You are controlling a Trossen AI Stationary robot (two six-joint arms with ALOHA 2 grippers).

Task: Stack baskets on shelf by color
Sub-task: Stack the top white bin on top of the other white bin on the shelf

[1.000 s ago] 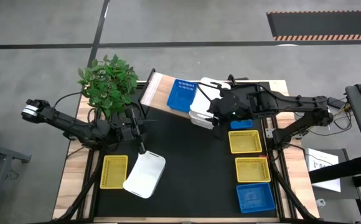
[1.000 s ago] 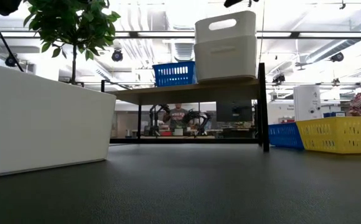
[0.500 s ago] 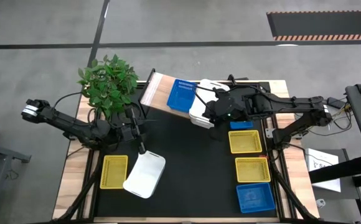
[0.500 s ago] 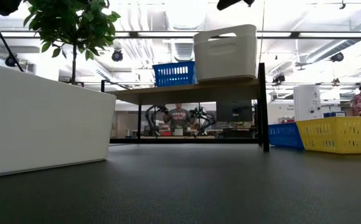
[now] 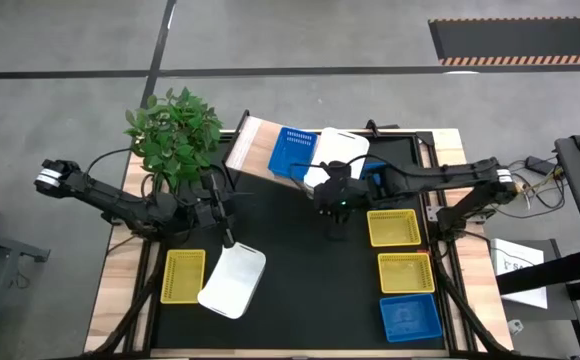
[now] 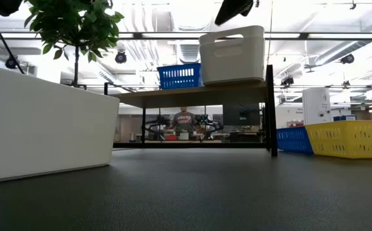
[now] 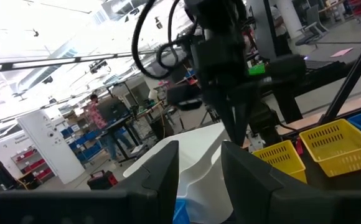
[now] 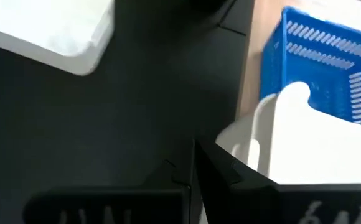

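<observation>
The shelf (image 5: 253, 143) stands at the table's far side and carries a blue basket (image 5: 292, 153) beside two white baskets, one stacked in the other, all upright. My right gripper (image 5: 334, 212) hangs shut and empty over the black table just in front of the shelf, its fingers (image 8: 196, 167) pointing down. My left gripper (image 5: 227, 238) is open and empty near another white basket (image 5: 232, 282) at the near left, which looms large in the low view (image 6: 45, 122). Beside it lies a yellow basket (image 5: 183, 275). My left gripper has nothing between its two fingers (image 7: 167, 171), which point about level toward the table's right side. The white basket at the near left reaches toward the table's near edge; whether its bottom rests flat on the table, I cannot tell.
Two yellow baskets (image 5: 394, 227) (image 5: 406, 272) and a blue one (image 5: 410, 318) lie in a row along the table's right side. A potted plant (image 5: 175, 130) stands at the far left, beside the shelf. A person shows in the room beyond the table (image 6: 185, 120).
The upper white basket on the shelf has come down from a raised, tipped stand and now sits in the other white one, beside the blue one. My right gripper has drawn away from it, toward the table's left and near edge, out over the black top.
</observation>
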